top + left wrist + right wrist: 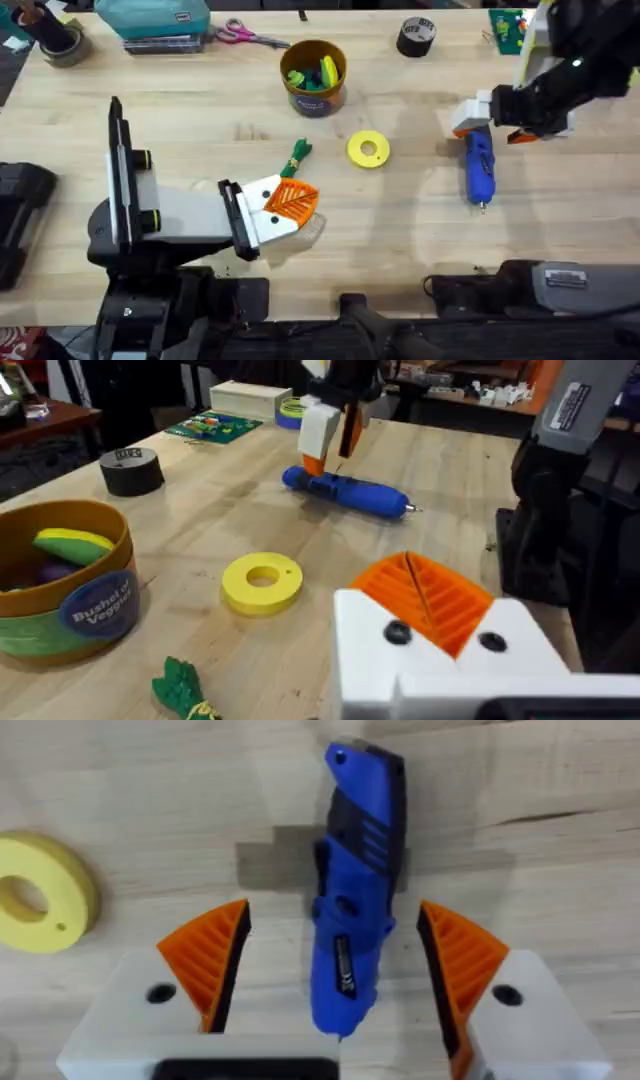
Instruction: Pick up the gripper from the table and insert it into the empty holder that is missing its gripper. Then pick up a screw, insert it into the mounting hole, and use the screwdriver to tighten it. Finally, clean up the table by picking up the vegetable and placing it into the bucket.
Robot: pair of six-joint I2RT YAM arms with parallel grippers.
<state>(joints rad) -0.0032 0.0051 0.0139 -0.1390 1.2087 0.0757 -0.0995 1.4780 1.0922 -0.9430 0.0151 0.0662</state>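
Spanning every view, the wooden bench point(400, 230) carries all the task items. The left end effector point(285, 208) lies low over the bench near its front edge, two white holders each showing an orange ribbed gripper point(425, 598) seated in it; its fingers are together. The right end effector point(335, 955) hangs over the blue screwdriver point(480, 170), its orange pads point(210, 955) spread wide on either side of the tool's body without pressing it. The screwdriver lies flat on the bench, metal tip toward the front edge. The mustard-yellow bucket point(313, 78) stands farther back with toy pieces inside. A flat yellow ring point(368, 150) sits between bucket and screwdriver. The small green vegetable point(298, 155) lies just beside the left end effector's orange fingers.
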